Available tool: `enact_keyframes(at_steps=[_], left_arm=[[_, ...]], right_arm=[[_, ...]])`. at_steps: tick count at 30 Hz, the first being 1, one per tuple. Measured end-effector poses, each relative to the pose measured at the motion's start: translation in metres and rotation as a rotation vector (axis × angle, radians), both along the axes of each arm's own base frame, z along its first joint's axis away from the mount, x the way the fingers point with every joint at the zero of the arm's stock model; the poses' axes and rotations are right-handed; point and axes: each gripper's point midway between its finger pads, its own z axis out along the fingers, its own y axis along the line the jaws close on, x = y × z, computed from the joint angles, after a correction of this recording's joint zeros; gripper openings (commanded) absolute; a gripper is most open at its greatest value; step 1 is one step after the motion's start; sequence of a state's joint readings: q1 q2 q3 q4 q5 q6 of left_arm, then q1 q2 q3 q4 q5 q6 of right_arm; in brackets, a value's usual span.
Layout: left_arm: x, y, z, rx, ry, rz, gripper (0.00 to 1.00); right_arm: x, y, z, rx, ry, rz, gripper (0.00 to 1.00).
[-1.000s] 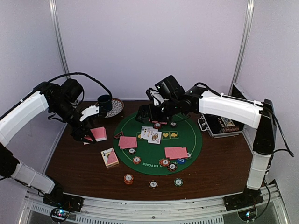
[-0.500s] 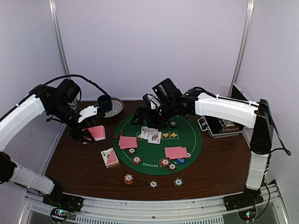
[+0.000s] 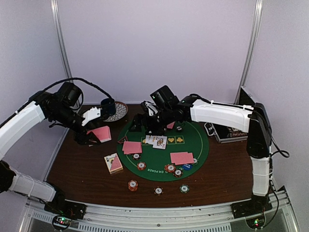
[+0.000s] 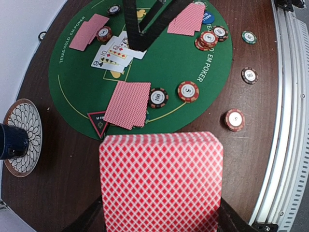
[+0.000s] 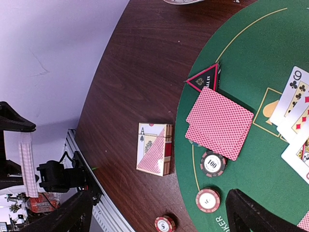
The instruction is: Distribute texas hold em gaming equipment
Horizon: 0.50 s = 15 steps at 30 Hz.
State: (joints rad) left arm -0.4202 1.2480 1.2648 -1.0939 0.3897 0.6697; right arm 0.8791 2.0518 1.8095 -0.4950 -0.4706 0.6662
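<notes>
The held cards [image 4: 161, 181], pink diamond backs up, are pinched in the left jaws above the bare surface [image 3: 77, 169] left of the mat [image 3: 195, 140]. Their lower edge runs out of the left wrist view, and only a little of the fingers [image 4: 89, 220] shows either side. One card or a thin stack, I can't say; from the right wrist they are just a pale strip seen on edge.

Nearest them on the mat lies a face-down pair [image 4: 128, 104], one corner against the marker [image 4: 98, 121] at the rim, with two chips [image 4: 188, 91] just beside. The face-up cards [image 4: 113, 55] lie mid-mat, partly hidden there by the right arm's dark fingers. The right jaws stand wide with nothing between them, over the mat's far left.

A second pair [image 3: 181, 157] lies on the mat's right, next to a huddle of chips and the blue button [image 3: 187, 166], which is too small to read. Three more chips dot the wood near the front. The card box [image 3: 113, 163] sits just off the mat's left edge. At the back left, the cup [image 3: 107, 106] stands on its saucer [image 3: 120, 112]. The case [image 3: 227, 130] at the right is half behind the arm.
</notes>
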Motion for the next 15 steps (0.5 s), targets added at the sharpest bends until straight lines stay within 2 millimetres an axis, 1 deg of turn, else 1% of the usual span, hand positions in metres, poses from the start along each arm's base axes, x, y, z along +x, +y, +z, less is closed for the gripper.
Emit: enact_keyframes(at_steps=[4, 9, 15], left_arm=[[0.001, -0.001, -0.002, -0.007, -0.005, 0.004, 0.00], [0.000, -0.001, -0.007, -0.009, 0.010, 0.017, 0.00], [0.002, -0.002, -0.004, -0.021, 0.002, 0.031, 0.00]], right_arm=[[-0.001, 0.005, 0.009, 0.039, 0.015, 0.002, 0.99], [-0.001, 0.019, 0.030, 0.143, 0.053, -0.001, 1.00], [-0.002, 0.036, 0.057, 0.294, 0.114, -0.005, 1.00]])
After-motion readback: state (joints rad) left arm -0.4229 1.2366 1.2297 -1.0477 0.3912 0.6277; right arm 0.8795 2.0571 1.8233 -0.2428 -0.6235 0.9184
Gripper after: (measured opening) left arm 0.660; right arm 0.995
